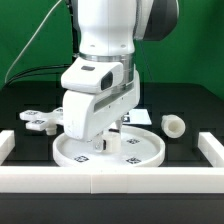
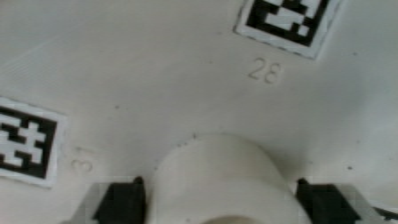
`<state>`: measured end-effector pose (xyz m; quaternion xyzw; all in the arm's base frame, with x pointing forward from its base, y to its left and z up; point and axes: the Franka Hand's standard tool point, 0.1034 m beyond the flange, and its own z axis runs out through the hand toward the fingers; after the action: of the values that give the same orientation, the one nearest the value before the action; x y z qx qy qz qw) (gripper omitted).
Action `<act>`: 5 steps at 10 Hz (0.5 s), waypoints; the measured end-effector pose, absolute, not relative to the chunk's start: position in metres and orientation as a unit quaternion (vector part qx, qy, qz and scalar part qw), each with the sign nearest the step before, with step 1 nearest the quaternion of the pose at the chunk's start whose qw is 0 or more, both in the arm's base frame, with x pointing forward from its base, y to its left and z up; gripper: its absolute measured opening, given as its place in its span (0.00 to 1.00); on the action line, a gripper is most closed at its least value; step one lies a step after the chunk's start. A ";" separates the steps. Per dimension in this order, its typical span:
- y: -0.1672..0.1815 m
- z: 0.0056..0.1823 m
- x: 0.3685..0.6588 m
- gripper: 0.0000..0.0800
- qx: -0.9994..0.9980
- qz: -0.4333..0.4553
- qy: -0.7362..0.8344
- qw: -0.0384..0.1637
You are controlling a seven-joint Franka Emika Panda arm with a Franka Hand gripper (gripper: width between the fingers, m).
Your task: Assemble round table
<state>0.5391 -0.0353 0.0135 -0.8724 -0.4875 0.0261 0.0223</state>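
Observation:
The large rimmed round disc lies flat in the middle of the table, near the front rail. My gripper reaches straight down into its middle. In the wrist view the disc's tagged face fills the frame. A white rounded post stands up from it between my two dark fingers. My gripper looks shut on that post, with both pads against its sides. The flat cross-shaped base lies at the exterior view's left. The short cylinder leg lies on its side at the right.
The long white border rail runs along the front, with side rails running back at the left and right. Part of the marker board shows behind the gripper. The table is black.

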 end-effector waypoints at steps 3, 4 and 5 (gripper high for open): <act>-0.016 0.013 0.543 0.51 -0.869 0.023 -0.494 0.024; -0.004 0.013 0.548 0.51 -0.866 0.014 -0.499 0.021; 0.006 0.013 0.551 0.51 -0.864 0.006 -0.503 0.019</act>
<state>0.5509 0.0062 0.0131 -0.8641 -0.5030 0.0064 0.0189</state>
